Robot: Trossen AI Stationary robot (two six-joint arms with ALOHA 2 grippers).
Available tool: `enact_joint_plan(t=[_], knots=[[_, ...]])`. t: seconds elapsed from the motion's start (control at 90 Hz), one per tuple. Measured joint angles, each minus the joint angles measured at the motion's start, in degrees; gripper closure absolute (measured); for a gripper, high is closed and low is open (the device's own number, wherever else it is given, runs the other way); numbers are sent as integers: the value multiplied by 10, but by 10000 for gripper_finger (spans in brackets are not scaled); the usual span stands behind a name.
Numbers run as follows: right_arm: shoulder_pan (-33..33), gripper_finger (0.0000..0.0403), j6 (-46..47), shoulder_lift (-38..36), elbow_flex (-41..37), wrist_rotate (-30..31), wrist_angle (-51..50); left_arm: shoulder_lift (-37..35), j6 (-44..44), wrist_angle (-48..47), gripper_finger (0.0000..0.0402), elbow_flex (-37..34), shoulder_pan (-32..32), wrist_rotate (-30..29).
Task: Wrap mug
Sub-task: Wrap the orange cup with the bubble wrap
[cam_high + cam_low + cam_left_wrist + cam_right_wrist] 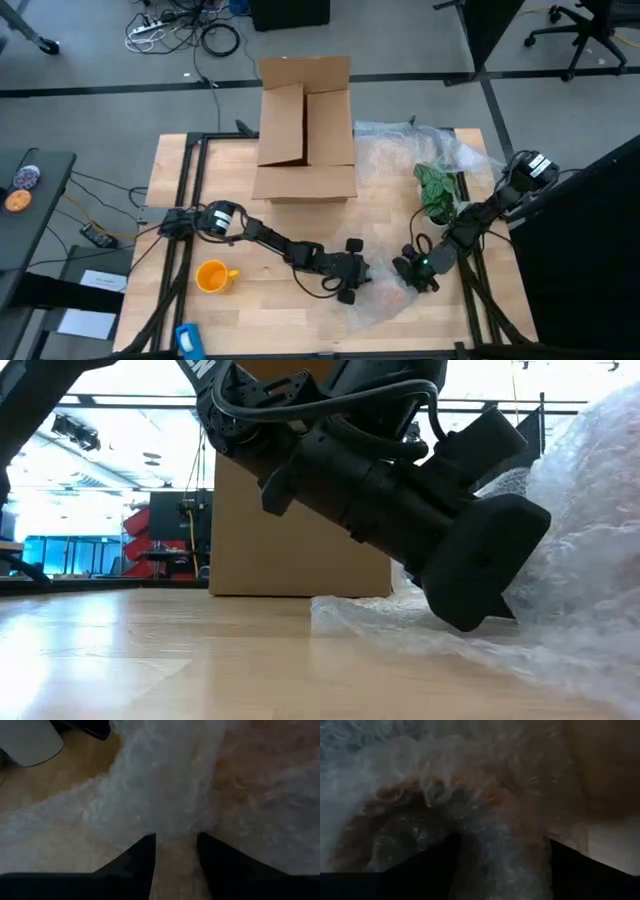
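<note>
Crowding the table's far middle, one open cardboard box (pixel 305 130) stands beside one of my two crinkly plastic sheets (pixel 400 165). My left gripper (pixel 352 272) rests on the other sheet, fingers slightly parted with plastic between them; my right gripper (pixel 412 272) rests there too, fingers wide apart over plastic. One mug (pixel 213 276) sits upright near the front left, handle pointing right.

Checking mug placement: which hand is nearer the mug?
The left hand, low over a plastic sheet; the mug sits on its side of the table, untouched.
</note>
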Motion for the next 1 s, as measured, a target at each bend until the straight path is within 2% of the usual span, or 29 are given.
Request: enact_joint_plan(t=[0.422, 0.6, 1.0], knots=[[5, 177, 9, -1, 0, 26, -7, 0, -3, -8, 270, 0, 0, 1], [5, 183, 7, -26, 0, 31, -22, 0, -3, -10, 270, 0, 0, 1], [5, 186, 24, -140, 0, 30, -200, 0, -3, -12, 270, 0, 0, 1]])
